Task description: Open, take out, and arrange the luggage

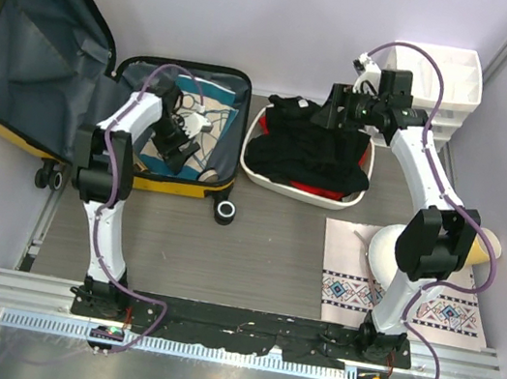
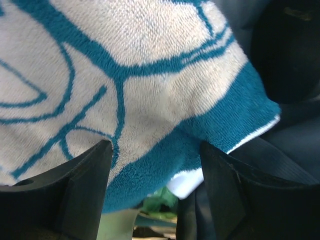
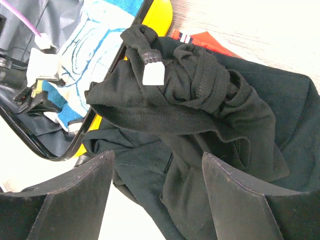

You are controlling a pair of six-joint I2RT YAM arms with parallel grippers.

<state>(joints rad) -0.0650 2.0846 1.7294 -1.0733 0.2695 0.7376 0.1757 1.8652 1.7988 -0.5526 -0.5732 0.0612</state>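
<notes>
The luggage [image 1: 175, 186] lies open at the far left of the table [image 1: 253, 248]; its lid [image 1: 43, 45] stands up behind and to the left, dark lining showing. My left gripper [image 2: 155, 150] is down inside the luggage, jaws spread wide, holding nothing; right before my fingers [image 2: 80, 185] is a white-and-teal towel [image 2: 125, 75] that lies in the luggage; I cannot tell whether they touch the cloth. Something green shows under the towel's edge, too blurred to name. Just right of the luggage sits a white basin [image 1: 301, 196] heaped with black clothes [image 3: 210, 125], a red piece [image 3: 205, 42] under them. My right gripper [image 3: 157, 160] hovers over that heap, jaws open and empty; a small white tag [image 3: 153, 75] sits on the clothes. Farther right of the luggage, past the basin, stand white drawers [image 1: 454, 83]; a patterned mat [image 1: 411, 301] lies nearer my bases.
</notes>
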